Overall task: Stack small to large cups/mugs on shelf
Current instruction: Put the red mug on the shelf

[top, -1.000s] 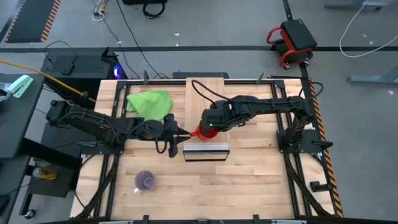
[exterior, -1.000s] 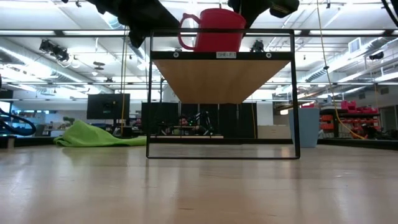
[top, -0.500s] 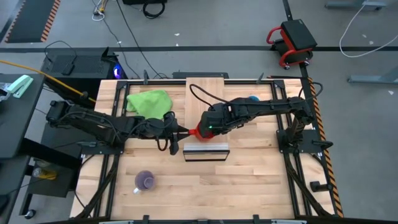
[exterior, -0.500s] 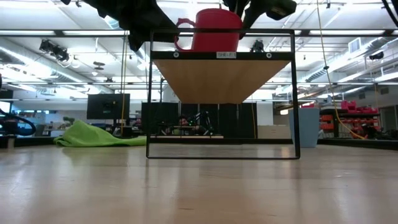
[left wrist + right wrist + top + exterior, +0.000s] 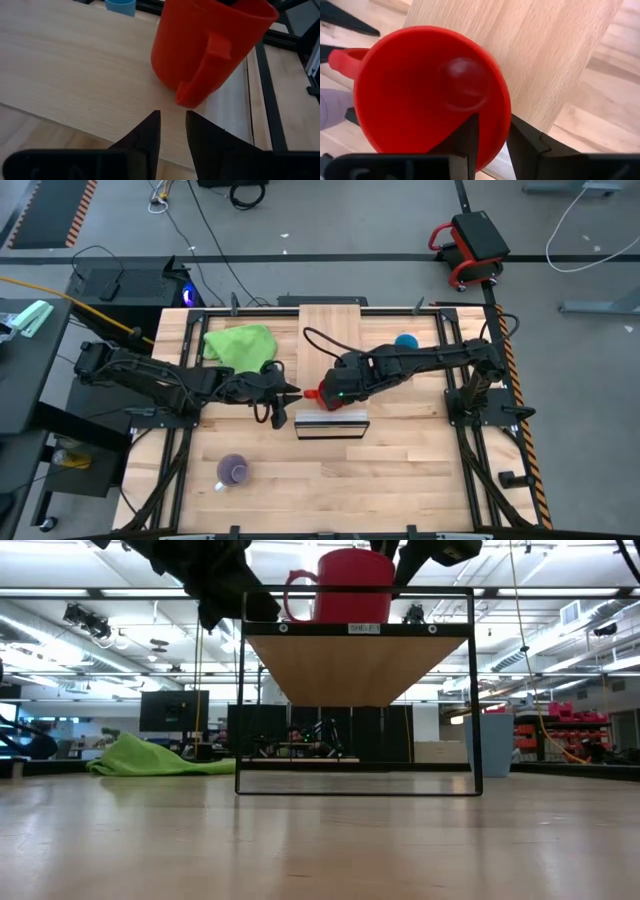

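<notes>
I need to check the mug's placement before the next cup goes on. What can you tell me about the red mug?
The red mug looks like opaque matte plastic, slightly tapered, with a squared loop handle. It stands upright on the raised wooden shelf near its metal front edge, mouth up and apparently empty. The right gripper straddles its rim, one finger inside and one outside, whether touching I cannot tell. The left gripper hovers open close by the handle, apart from it.

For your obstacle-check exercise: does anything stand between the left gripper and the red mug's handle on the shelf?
Nothing visible does. The left gripper points straight at the red mug on the shelf, with only bare wood between its tips and the handle. The right gripper straddles the mug's rim on the far side.
</notes>
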Tool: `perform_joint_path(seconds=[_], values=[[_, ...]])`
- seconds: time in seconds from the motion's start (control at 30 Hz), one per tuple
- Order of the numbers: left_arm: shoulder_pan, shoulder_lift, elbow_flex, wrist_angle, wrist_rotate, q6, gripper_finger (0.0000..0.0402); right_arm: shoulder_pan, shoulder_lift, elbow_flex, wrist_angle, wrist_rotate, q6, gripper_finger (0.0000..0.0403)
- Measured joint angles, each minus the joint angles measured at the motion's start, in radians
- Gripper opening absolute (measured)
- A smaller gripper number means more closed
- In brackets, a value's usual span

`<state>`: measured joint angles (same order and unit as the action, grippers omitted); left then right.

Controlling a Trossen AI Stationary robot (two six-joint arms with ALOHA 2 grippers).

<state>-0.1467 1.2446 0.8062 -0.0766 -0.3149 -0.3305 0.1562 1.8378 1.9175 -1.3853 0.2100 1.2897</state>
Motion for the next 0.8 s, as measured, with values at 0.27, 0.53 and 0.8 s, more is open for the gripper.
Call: perform_joint_path(seconds=[0.27,0.53,0.8], values=[[0.0,0.0,0.0,0.002,-0.006,-0.001,0.0098,0.004,0.0,0.004,0.004,0.04,-0.015,0.0101],[0.0,0.0,0.0,0.003,-0.007,-0.021,0.01,0.005,0.0,0.005,0.005,0.048,-0.036,0.0101],[0.0,0.0,0.0,0.002,-0.007,-0.025,0.01,0.018,0.0,0.005,0.003,0.055,-0.039,0.0101]])
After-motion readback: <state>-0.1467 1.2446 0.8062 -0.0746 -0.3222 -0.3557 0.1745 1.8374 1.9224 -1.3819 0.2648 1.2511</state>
